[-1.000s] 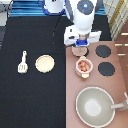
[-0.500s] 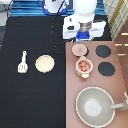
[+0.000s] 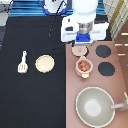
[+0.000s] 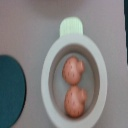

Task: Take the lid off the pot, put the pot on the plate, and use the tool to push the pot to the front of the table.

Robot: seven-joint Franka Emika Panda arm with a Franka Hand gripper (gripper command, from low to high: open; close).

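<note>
My gripper [image 3: 80,47] hangs over the pinkish stove panel, just toward the exterior view's top from the pot, and is open and empty above the pale-pink lid [image 3: 78,51]. The pot [image 3: 83,66] stands uncovered on the stove, with its reddish-orange contents [image 4: 73,85] showing. In the wrist view the pot's rim [image 4: 47,75] and one side tab [image 4: 70,26] lie right below the hand. The beige plate [image 3: 45,63] rests on the black table [image 3: 30,100], left of the pot. The cream spatula [image 3: 22,62] lies further left.
Two black burners [image 3: 103,51] [image 3: 106,69] sit to the right of the pot on the stove panel [image 3: 72,85]. The large grey sink basin with its tap fills the stove's lower end.
The hand has shifted slightly right and toward the exterior view's top, and has opened and risen, leaving the lid on the stove. The pot, plate and spatula have stayed put.
</note>
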